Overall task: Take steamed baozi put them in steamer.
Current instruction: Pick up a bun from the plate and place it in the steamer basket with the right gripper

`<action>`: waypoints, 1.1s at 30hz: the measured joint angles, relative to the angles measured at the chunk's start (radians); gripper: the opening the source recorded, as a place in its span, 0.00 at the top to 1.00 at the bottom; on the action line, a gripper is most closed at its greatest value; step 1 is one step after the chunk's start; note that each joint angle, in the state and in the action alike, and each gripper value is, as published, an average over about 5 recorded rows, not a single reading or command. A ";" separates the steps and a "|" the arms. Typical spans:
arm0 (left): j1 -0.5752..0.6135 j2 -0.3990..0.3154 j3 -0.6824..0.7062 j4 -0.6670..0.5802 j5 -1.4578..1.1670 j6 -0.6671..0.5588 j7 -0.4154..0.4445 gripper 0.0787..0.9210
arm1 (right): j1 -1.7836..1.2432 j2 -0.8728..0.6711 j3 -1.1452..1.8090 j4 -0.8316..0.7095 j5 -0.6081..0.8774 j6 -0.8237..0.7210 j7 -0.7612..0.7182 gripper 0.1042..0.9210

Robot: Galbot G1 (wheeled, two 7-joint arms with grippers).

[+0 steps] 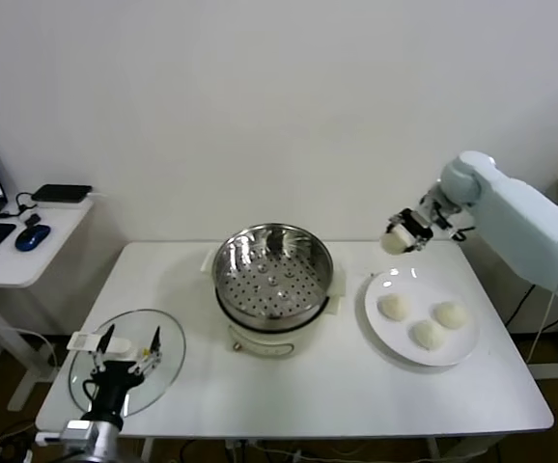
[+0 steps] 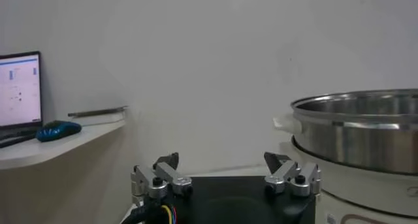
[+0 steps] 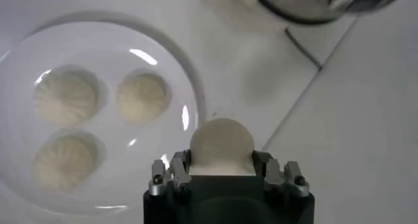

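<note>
My right gripper (image 1: 402,231) is shut on one cream-white baozi (image 3: 221,147), raised above the table behind the white plate (image 1: 387,333). That held baozi (image 1: 394,241) hangs to the right of the steamer (image 1: 272,273). Three more baozi (image 1: 394,306) (image 1: 450,314) (image 1: 429,335) lie on the plate, also visible below the gripper (image 3: 221,173) in the right wrist view. The shiny steel steamer on its white pot base has nothing in its perforated bottom. My left gripper (image 1: 125,352) stands open and idle at the front left, over the glass lid.
A round glass lid (image 1: 91,371) lies flat at the table's front left. A side desk (image 1: 9,260) to the left carries a laptop, a blue mouse (image 1: 32,237) and a dark box. The wall runs close behind the table.
</note>
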 measured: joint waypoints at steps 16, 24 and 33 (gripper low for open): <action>0.003 0.001 -0.002 -0.013 0.004 0.001 0.000 0.12 | 0.129 0.256 -0.132 0.016 -0.011 0.072 -0.009 0.37; -0.001 0.006 -0.010 -0.021 -0.002 0.006 -0.001 0.12 | 0.105 0.403 -0.138 -0.063 -0.074 0.114 -0.005 0.37; -0.001 0.010 -0.014 -0.022 -0.007 0.007 -0.002 0.12 | 0.040 0.509 -0.110 -0.148 -0.208 0.167 0.014 0.37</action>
